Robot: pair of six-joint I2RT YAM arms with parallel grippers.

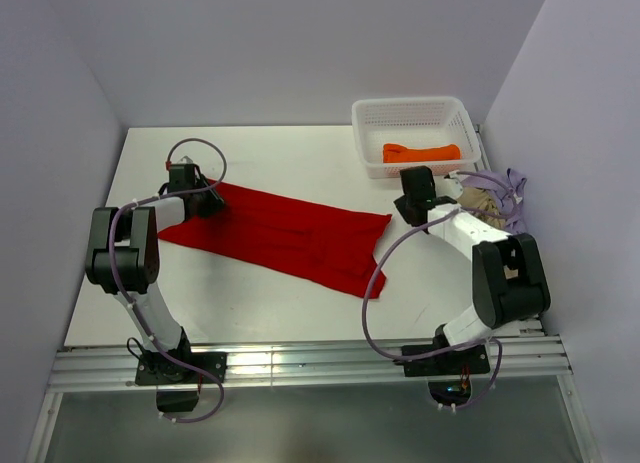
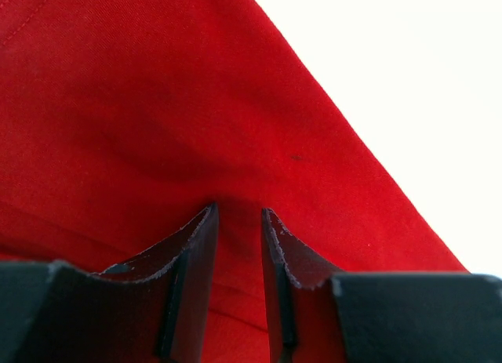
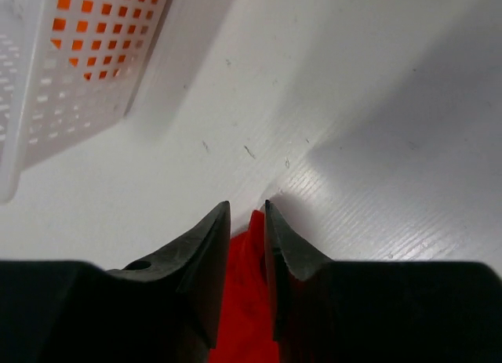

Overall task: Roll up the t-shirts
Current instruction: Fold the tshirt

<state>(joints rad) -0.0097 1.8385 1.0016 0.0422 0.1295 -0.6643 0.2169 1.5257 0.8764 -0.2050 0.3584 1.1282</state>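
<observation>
From the overhead camera I see the red shirt [image 1: 290, 238] spread flat across the middle of the table [image 1: 280, 163], its long side running from about 10 o'clock to 4 o'clock. The left pincer [image 2: 239, 214] is down on the shirt's 10 o'clock corner; in its wrist camera the jaws stand close together with the red cloth lying flat between them, so I read it as not clamped on the red shirt.

The right pincer [image 3: 247, 206] sits at the shirt's 3 o'clock corner. Its wrist camera shows the jaws nearly together with the tip of the red cloth between them and bare table just beyond; I cannot tell whether they are pressing on the cloth or only standing around it.

The white mesh basket [image 1: 410, 105] stands at 1 o'clock on the table, well apart from the red shirt; the orange shirt [image 1: 420, 151] lies inside it as a long bundle, and its colour shows through the basket wall at 11 o'clock in the right wrist camera. At the table's 3 o'clock edge, just beside the right arm, the beige shirt [image 1: 480, 198] lies bunched up; the lavender shirt [image 1: 515, 183] is touching it on the 3 o'clock side, against the wall.
</observation>
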